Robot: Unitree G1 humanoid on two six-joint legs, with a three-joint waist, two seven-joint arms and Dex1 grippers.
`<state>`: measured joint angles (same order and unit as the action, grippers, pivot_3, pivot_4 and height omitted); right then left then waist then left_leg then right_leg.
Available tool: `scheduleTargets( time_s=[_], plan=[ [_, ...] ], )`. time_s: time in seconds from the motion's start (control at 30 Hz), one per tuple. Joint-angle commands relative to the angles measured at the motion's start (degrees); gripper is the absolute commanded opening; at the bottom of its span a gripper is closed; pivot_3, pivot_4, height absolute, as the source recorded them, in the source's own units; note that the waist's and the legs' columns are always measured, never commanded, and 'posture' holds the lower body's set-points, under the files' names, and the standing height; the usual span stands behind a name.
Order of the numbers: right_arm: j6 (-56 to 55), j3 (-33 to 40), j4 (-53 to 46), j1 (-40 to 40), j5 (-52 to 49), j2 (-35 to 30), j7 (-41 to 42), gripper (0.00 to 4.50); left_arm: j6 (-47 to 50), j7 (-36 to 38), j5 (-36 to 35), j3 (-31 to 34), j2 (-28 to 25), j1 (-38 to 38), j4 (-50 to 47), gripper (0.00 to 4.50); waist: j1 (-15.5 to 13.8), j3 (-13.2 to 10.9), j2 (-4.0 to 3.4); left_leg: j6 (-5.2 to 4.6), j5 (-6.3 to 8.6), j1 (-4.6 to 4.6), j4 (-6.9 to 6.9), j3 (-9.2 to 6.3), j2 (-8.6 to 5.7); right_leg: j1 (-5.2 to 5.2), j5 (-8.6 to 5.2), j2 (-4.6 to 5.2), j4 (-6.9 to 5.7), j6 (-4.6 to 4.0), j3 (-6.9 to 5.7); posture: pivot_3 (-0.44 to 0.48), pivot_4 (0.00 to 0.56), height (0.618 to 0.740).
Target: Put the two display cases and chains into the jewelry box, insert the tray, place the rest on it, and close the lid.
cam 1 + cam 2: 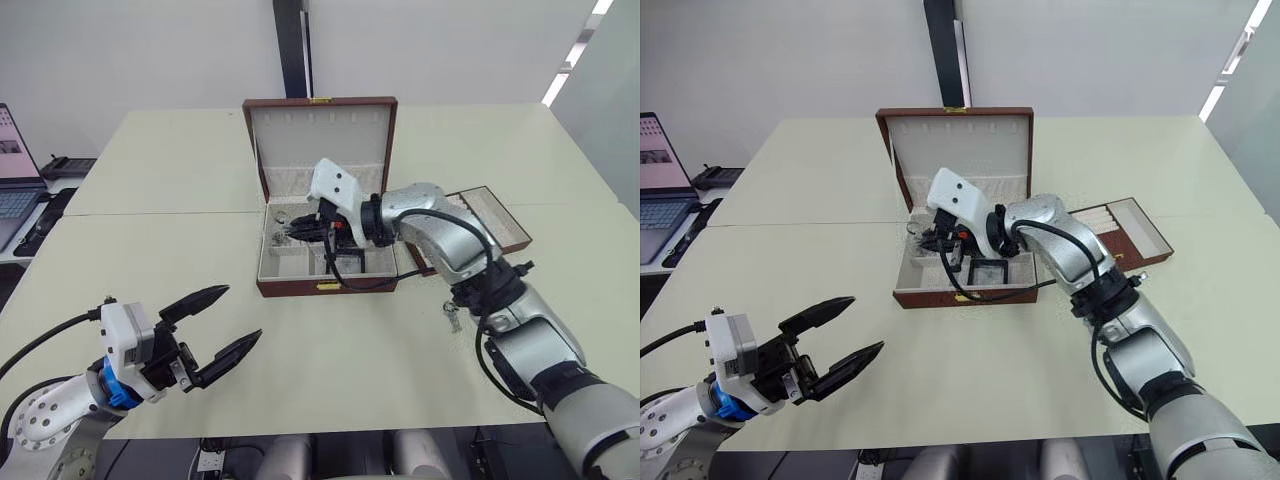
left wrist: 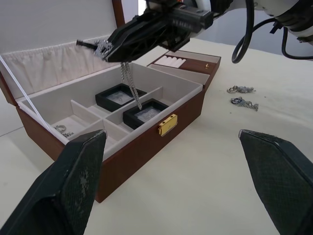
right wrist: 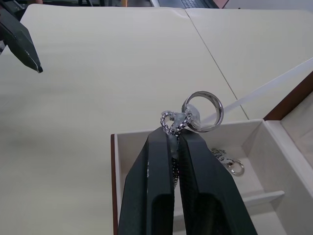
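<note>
jewelry box (image 2: pixel 146 147): on desk (image 1: pixel 400 350), lid (image 1: pixel 322 140) up | two display cases (image 2: pixel 146 113) inside box | chain (image 2: pixel 129 81) over box, pinched in right fingers (image 3: pixel 166 161) | tray (image 1: pixel 495 225), loose pieces (image 2: pixel 243 103) beside box | left fingers (image 1: pixel 215 325) spread, empty

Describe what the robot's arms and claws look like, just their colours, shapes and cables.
Both arms have silver-grey metal shells with black joints and loose black cables. Each ends in a white boxy wrist block carrying a claw of two black, tapered, textured fingers: left claw, right claw. The left wrist also has a blue ring.
</note>
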<state>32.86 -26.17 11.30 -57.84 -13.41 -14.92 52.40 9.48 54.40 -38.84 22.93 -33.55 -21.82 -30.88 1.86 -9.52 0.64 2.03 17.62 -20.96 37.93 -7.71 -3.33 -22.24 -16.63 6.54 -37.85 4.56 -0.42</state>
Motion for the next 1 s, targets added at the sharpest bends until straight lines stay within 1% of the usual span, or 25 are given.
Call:
scheduleTargets(
  time_s=[0.03, 0.27, 0.47, 0.53, 0.57, 0.63, 0.8, 0.87, 0.97, 1.0],
  plan=[
    [-3.60, -0.38, 2.55, -1.59, 2.73, 1.55, 0.97, 0.03, -1.51, -0.40, 0.23, 0.18, 0.37, 0.35, -0.64, 4.50, 0.00, 0.00, 0.00, 0.01, 0.00, 0.00, 0.00, 0.00, 0.00, -0.01, 0.00, 0.00, 0.00, 0.00, 0.00, 0.000, 0.150, 0.740],
    [-5.94, -1.24, 9.53, -1.66, 7.03, 5.60, 1.75, 0.03, -1.06, -2.56, 0.07, 0.34, 1.79, 0.24, -0.82, 4.50, 0.06, -0.01, -0.02, 0.06, 0.01, 0.01, 0.00, 0.00, -0.01, -0.04, 0.01, -0.07, -0.01, -0.02, 0.02, 0.000, 0.150, 0.740],
    [-5.27, -0.77, 11.59, -1.80, 8.77, 7.20, 2.34, 0.03, -1.13, -3.31, 0.35, 0.28, 2.07, -0.07, -0.84, 4.50, 0.05, -0.02, -0.04, 0.11, 0.02, 0.00, 0.00, -0.01, 0.00, -0.05, 0.03, -0.11, -0.01, -0.05, 0.03, 0.000, 0.150, 0.740],
    [-5.26, -0.16, 11.76, -1.84, 8.96, 7.49, 1.78, 0.65, -1.14, -3.31, 0.36, 0.25, 1.95, 0.08, -0.65, 4.50, 0.05, -0.02, -0.04, 0.12, 0.03, 0.00, 0.00, -0.01, -0.01, -0.05, 0.03, -0.12, -0.01, -0.05, 0.03, 0.000, 0.150, 0.740],
    [-5.26, 0.14, 11.81, -1.90, 8.99, 7.57, 1.62, 0.84, -1.10, -3.31, 0.34, 0.23, 1.89, 0.17, -0.57, 4.50, 0.05, -0.02, -0.04, 0.12, 0.03, 0.01, 0.00, -0.01, -0.01, -0.06, 0.03, -0.14, -0.01, -0.06, 0.03, 0.000, 0.150, 0.740],
    [-4.82, 1.18, 11.36, -2.05, 8.53, 7.73, 1.61, 1.36, -0.92, -3.33, 0.26, 0.20, 1.74, 0.46, -0.35, 4.50, 0.05, -0.02, -0.04, 0.13, 0.03, 0.01, 0.00, -0.01, -0.01, -0.06, 0.03, -0.16, -0.01, -0.06, 0.03, 0.000, 0.150, 0.740],
    [-4.53, 2.91, 9.76, -2.18, 8.53, 7.39, 1.53, 2.83, -0.54, -3.56, 0.31, -0.06, 1.65, 1.02, 0.00, 4.50, 0.04, -0.03, -0.04, 0.15, 0.04, 0.01, 0.00, -0.01, -0.01, -0.06, 0.03, -0.18, -0.01, -0.07, 0.04, 0.000, 0.150, 0.740],
    [-4.58, 3.40, 8.28, -1.88, 8.53, 6.67, 1.81, 3.40, -0.25, -3.92, 0.36, -0.15, 1.67, 1.28, 0.12, 4.50, 0.05, -0.03, -0.06, 0.16, 0.05, 0.01, 0.00, -0.01, 0.00, -0.07, 0.03, -0.20, 0.00, -0.08, 0.04, 0.000, 0.150, 0.740],
    [-4.69, 5.05, 2.13, 0.11, 7.88, 3.86, 1.98, 4.45, 1.10, -5.37, 0.02, 0.40, 1.52, 2.00, 0.83, 4.50, -0.04, -0.04, -0.06, 0.17, 0.05, 0.00, -0.01, -0.03, 0.00, -0.07, 0.03, -0.20, 0.01, -0.08, 0.03, 0.000, 0.150, 0.740],
    [-4.82, 5.41, 0.85, 0.59, 7.86, 3.31, 1.70, 4.48, 1.37, -5.68, -0.04, 0.56, 1.47, 2.11, 0.99, 4.50, -0.06, -0.03, -0.05, 0.17, 0.05, 0.00, 0.00, -0.03, 0.00, -0.07, 0.03, -0.20, 0.01, -0.08, 0.04, 0.000, 0.150, 0.740]
  ],
)
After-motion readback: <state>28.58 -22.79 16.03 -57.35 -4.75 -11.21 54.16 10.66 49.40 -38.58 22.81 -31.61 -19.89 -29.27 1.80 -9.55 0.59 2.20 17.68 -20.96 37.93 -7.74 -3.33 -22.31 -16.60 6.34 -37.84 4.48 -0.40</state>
